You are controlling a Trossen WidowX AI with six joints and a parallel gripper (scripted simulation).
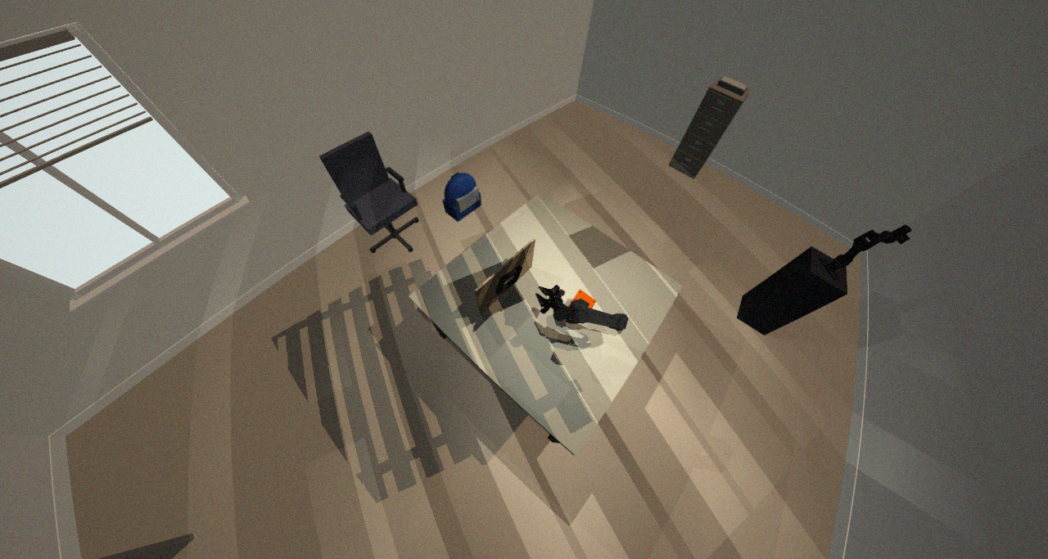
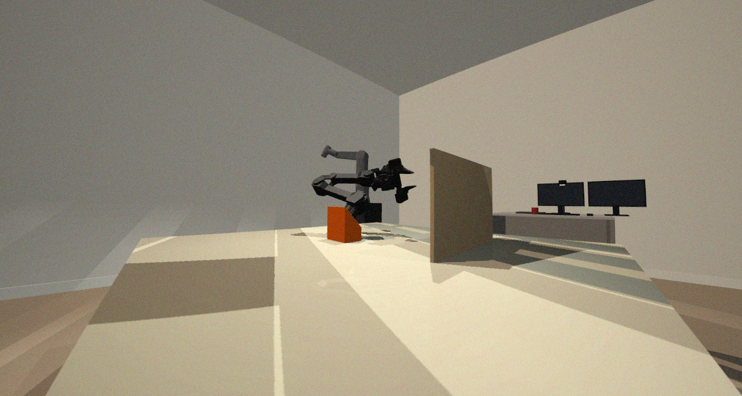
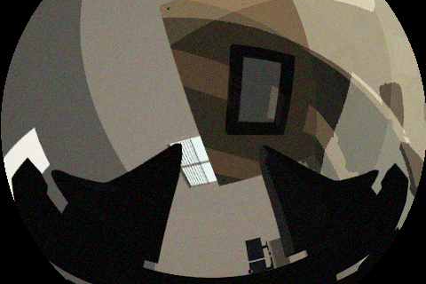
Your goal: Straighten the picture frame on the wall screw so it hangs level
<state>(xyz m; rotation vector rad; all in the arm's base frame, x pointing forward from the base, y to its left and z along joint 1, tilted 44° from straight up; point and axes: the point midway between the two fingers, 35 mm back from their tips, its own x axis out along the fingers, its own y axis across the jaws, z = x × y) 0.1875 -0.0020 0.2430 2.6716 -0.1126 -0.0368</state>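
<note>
The picture frame (image 3: pixel 234 93) (image 1: pixel 503 285), black with a grey picture, hangs on the brown upright board (image 3: pixel 204 9) (image 1: pixel 526 254) (image 2: pixel 461 207). In the wrist view it is tilted relative to the board. With the board's top edge at the left of that view, the frame's lower-image end sits closer to that edge, so it hangs crooked. The screw and strip are hidden. My gripper (image 1: pixel 539 296) (image 2: pixel 414 180) (image 3: pixel 222 151) is partly open and empty, a short way in front of the board, with its fingers one above the other in the exterior view.
An orange block (image 1: pixel 584 299) (image 2: pixel 338 225) stands by the arm's base on the table (image 2: pixel 363 331). The board stands upright on the table. A blue backpack (image 1: pixel 461 195), an office chair (image 1: pixel 359 171) and a black pedestal (image 1: pixel 791 292) carrying another arm stand farther away.
</note>
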